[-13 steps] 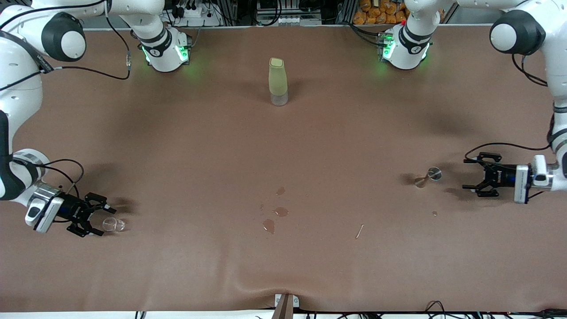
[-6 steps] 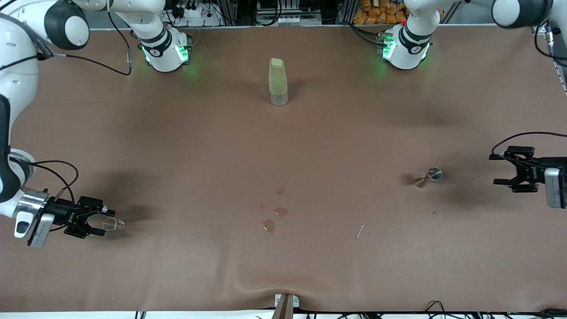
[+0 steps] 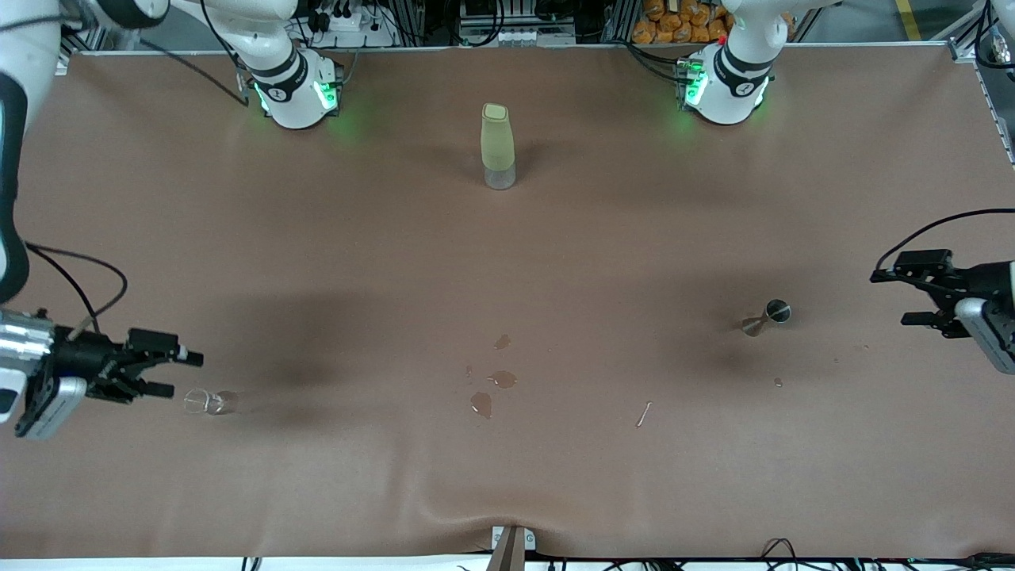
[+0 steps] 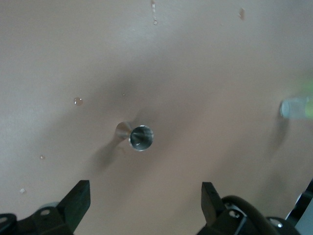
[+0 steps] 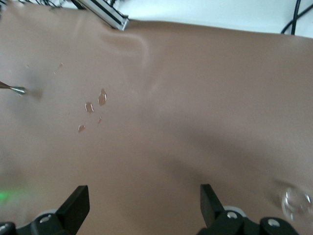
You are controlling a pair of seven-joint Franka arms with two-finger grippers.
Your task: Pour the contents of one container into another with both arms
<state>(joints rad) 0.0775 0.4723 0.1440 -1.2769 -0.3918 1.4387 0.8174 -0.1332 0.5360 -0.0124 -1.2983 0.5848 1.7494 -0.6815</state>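
Two grippers hang with fingers apart and empty. Your right gripper point(image 3: 170, 373) is high above and well clear of the clear glass point(image 3: 210, 402) on the bench; your left gripper point(image 3: 912, 297) is well apart from the steel jigger point(image 3: 767, 316), which lies toward the bench's middle from it.

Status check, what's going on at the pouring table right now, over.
Both grippers open, empty: left gripper well away from metal jigger, right gripper high above and away from clear glass. Green bottle upright between bases. Spilled drops mid-table.
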